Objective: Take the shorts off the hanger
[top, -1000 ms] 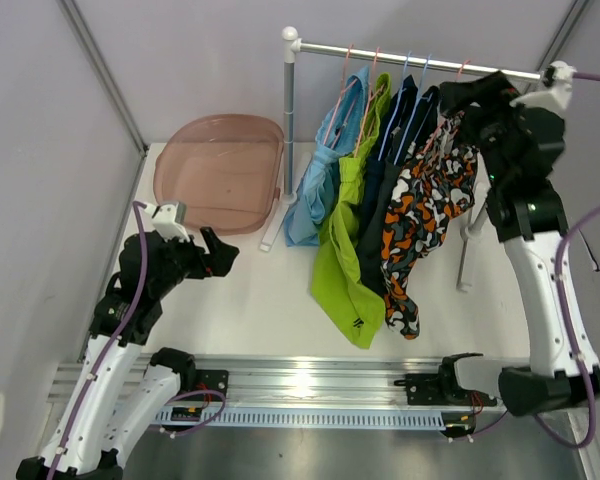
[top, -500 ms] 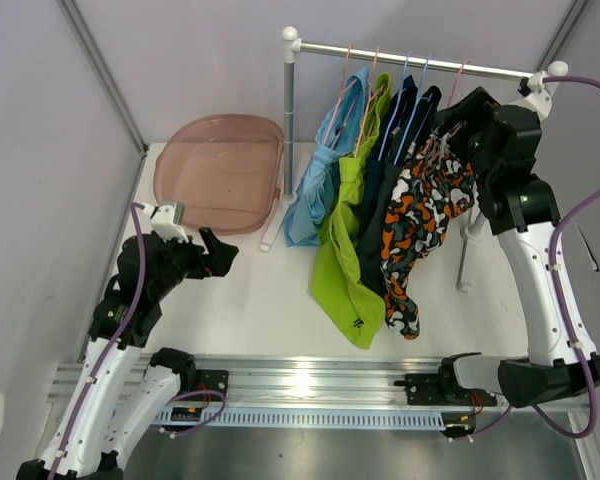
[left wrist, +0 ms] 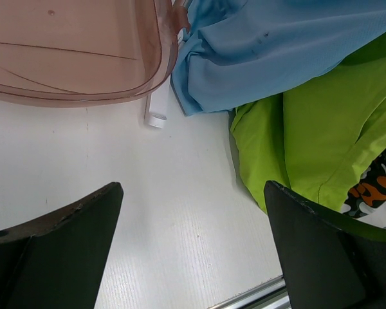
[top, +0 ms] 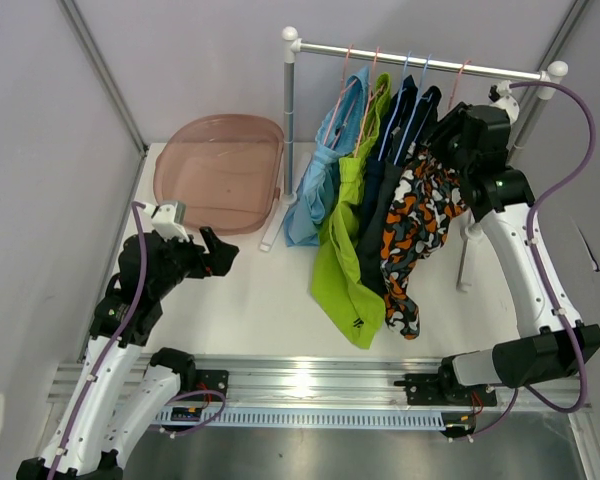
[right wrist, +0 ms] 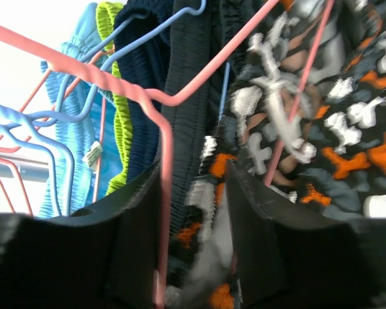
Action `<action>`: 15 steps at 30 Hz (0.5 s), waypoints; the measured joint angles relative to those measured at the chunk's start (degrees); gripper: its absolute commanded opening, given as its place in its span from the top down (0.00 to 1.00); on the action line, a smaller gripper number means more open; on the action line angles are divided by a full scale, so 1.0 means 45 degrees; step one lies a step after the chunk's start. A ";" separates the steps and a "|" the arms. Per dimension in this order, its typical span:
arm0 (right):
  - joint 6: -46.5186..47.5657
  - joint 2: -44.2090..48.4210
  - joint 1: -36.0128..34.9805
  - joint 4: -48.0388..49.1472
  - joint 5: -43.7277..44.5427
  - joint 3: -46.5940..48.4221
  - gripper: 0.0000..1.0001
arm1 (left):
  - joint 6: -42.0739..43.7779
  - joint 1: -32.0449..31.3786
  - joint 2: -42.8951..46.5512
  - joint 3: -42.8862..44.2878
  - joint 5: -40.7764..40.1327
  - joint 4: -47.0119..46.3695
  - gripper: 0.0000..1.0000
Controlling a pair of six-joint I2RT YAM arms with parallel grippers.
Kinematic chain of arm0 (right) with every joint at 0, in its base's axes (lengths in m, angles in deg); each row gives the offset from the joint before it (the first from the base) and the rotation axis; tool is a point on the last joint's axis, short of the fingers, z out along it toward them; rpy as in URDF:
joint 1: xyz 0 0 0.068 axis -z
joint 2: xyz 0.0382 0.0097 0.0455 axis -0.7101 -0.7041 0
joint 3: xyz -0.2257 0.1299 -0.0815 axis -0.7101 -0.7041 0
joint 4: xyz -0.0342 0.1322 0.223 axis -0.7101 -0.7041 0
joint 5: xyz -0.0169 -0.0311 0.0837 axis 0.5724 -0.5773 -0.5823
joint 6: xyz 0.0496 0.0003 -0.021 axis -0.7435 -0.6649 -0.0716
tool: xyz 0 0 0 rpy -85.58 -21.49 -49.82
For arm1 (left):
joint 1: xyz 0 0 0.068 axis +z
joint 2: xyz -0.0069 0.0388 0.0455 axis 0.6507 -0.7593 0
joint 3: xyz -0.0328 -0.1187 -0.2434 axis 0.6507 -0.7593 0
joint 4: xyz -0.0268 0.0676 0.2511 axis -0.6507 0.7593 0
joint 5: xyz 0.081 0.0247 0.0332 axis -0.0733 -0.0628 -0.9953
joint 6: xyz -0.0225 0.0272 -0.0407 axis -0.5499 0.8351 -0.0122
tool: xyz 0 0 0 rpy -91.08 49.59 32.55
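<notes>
Shorts [top: 365, 190] ×5 on rail [top: 420, 62]: long axis vertical, waistbands up, legs hanging down.
Patterned pair [top: 417, 215] rightmost, right at right gripper [right wrist: 194, 241]; fabric + pink hanger wire [right wrist: 169, 148] betw. its narrowed fingers, clamped or not can't tell. Since 1 s ago R arm dropped from rail end into pair. Left gripper [left wrist: 193, 248] spread wide, empty, shorts ahead-right, well apart; unmoved.
</notes>
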 measured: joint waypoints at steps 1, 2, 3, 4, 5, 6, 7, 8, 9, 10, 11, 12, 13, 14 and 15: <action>-0.0029 -0.0058 0.0000 0.0063 -0.0049 0.0000 0.61 | 0.0000 0.0000 0.0000 0.0000 0.0000 0.0000 0.02; -0.0053 -0.0107 0.0000 0.0083 -0.0083 0.0000 0.68 | 0.0000 0.0000 0.0000 0.0000 0.0000 0.0000 0.02; -0.0049 -0.0141 0.0000 0.0107 -0.0112 0.0000 0.71 | 0.0000 0.0000 0.0000 0.0000 0.0000 0.0005 0.02; -0.0073 -0.0170 -0.0010 0.0185 -0.0175 0.0000 0.76 | 0.0000 0.0000 0.0000 0.0000 -0.0005 0.0000 0.02; -0.0063 -0.0189 -0.0010 0.0214 -0.0189 0.0005 0.79 | 0.0000 0.0000 0.0000 0.0000 -0.0005 0.0000 0.02; -0.0083 -0.0214 -0.0010 0.0253 -0.0233 0.0015 0.80 | 0.0000 0.0000 0.0000 0.0000 -0.0005 0.0000 0.02; -0.0102 -0.0233 -0.0010 0.0262 -0.0243 0.0034 0.82 | 0.0000 0.0000 0.0000 0.0000 -0.0010 0.0005 0.02; -0.0107 -0.0253 -0.0010 0.0267 -0.0262 0.0058 0.83 | 0.0000 0.0000 0.0000 -0.0005 -0.0019 0.0000 0.02; -0.0102 -0.0267 -0.0010 0.0267 -0.0277 0.0092 0.85 | 0.0000 0.0000 0.0000 -0.0005 -0.0029 0.0005 0.02; -0.0097 -0.0277 -0.0010 0.0267 -0.0291 0.0131 0.90 | 0.0000 0.0000 0.0000 -0.0005 -0.0044 0.0005 0.02; -0.0073 -0.0282 -0.0010 0.0267 -0.0325 0.0180 1.00 | 0.0000 0.0000 0.0000 -0.0005 -0.0049 0.0005 0.02; -0.0029 -0.0287 -0.0010 0.0257 -0.0379 0.0214 1.00 | 0.0000 0.0000 0.0000 -0.0005 -0.0049 0.0005 0.02; -0.0029 -0.0282 -0.0010 0.0248 -0.0457 0.0238 1.00 | 0.0000 0.0000 0.0000 -0.0005 -0.0049 0.0005 0.02; -0.0015 -0.0282 -0.0010 0.0248 -0.0510 0.0262 1.00 | 0.0000 0.0000 -0.0005 -0.0005 -0.0044 0.0000 0.02; 0.0019 -0.0287 -0.0010 0.0233 -0.0568 0.0287 1.00 | 0.0010 0.0000 -0.0005 -0.0005 -0.0034 0.0000 0.03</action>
